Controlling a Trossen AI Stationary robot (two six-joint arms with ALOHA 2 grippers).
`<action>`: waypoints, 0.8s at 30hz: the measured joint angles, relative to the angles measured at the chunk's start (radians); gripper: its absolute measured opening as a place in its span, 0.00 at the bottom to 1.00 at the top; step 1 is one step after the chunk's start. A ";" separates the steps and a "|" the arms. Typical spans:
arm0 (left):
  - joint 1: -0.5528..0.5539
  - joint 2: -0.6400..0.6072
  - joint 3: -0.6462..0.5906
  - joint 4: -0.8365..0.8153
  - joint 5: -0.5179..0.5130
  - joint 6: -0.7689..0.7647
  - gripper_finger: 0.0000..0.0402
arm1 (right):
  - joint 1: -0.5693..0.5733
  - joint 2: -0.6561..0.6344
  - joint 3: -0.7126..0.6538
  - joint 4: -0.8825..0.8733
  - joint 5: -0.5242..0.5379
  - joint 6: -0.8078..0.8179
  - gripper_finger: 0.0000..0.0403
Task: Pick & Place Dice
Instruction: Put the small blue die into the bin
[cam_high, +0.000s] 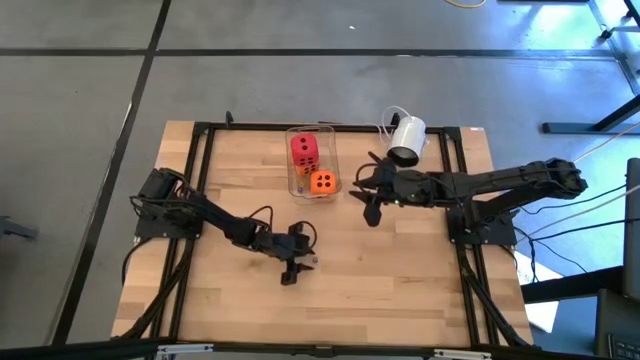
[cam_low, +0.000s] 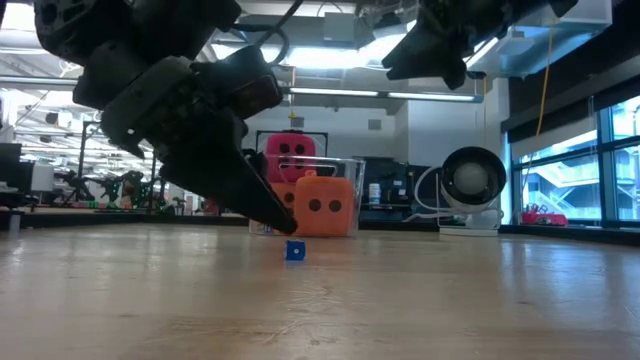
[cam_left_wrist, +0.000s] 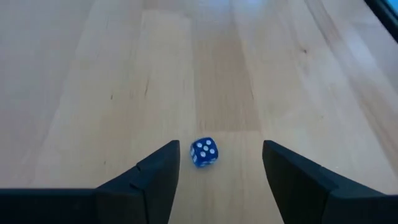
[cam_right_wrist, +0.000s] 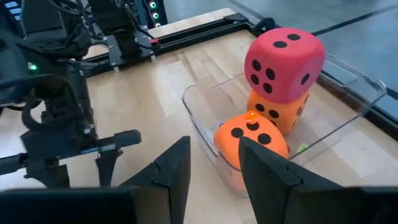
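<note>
A tiny blue die (cam_left_wrist: 204, 152) with white pips lies on the wooden table, also seen in the low view (cam_low: 294, 250). My left gripper (cam_left_wrist: 214, 171) is low over it and open, one finger on either side, touching nothing. A clear container (cam_right_wrist: 205, 118) holds a red die (cam_right_wrist: 283, 62) stacked on an orange die (cam_right_wrist: 283, 112), with a second orange die (cam_right_wrist: 249, 143) beside them. A tiny orange piece (cam_right_wrist: 252, 116) sits on that one. My right gripper (cam_right_wrist: 211, 165) hovers just right of the container (cam_high: 291, 175), open by a narrow gap with nothing in it.
A white round device (cam_high: 407, 138) with a cable stands at the table's back edge, just right of the container. Black frame rails (cam_high: 195, 180) run along the table's edges. Bare wood lies near the front and left of my left gripper (cam_high: 292, 268).
</note>
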 joint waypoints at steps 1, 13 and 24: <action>0.000 0.000 0.000 0.000 0.001 -0.020 0.56 | 0.000 0.000 0.000 0.000 0.000 0.000 0.34; -0.001 0.000 0.000 -0.004 -0.039 -0.079 0.56 | 0.000 0.000 0.000 0.000 0.000 0.008 0.34; -0.015 0.079 0.000 0.058 -0.067 -0.007 0.56 | 0.000 0.000 0.000 0.000 0.028 0.007 0.34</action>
